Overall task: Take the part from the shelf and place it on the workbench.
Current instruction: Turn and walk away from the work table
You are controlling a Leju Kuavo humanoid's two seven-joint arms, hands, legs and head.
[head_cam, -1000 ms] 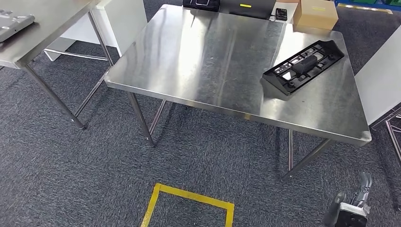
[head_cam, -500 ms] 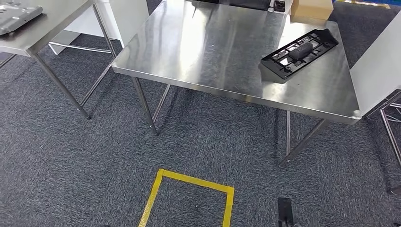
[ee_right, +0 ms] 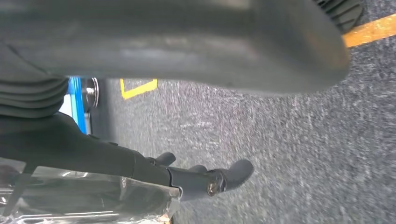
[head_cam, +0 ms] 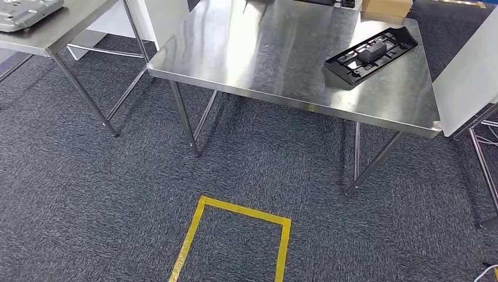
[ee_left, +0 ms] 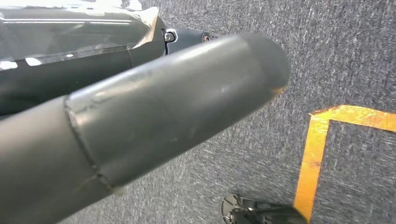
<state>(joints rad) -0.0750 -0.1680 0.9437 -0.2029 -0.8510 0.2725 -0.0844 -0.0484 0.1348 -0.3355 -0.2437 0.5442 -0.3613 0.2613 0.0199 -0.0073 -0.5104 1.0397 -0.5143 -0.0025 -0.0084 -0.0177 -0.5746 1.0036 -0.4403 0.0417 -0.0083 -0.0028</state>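
Where the head view looks down across the grey carpet, a steel table stands ahead with the black plastic part lying flat near its far right corner, close to the right edge and apart from any hand. Behind the part, at the far edge, sits a cardboard box. A second steel table at upper left carries a grey metal plate near its corner. A white panel stands just beside the first table's right edge. A square outline of yellow tape is marked on the carpet in front of the table.

The left wrist view shows the left hand close up over the carpet: a thick grey thumb crosses the picture, the darker fingers behind it carry nothing, and whether they are apart or together cannot be told. One corner of yellow tape lies beyond it.

The right wrist view shows the right hand over the carpet, its dark fingers stretched out and slightly separated, holding nothing.
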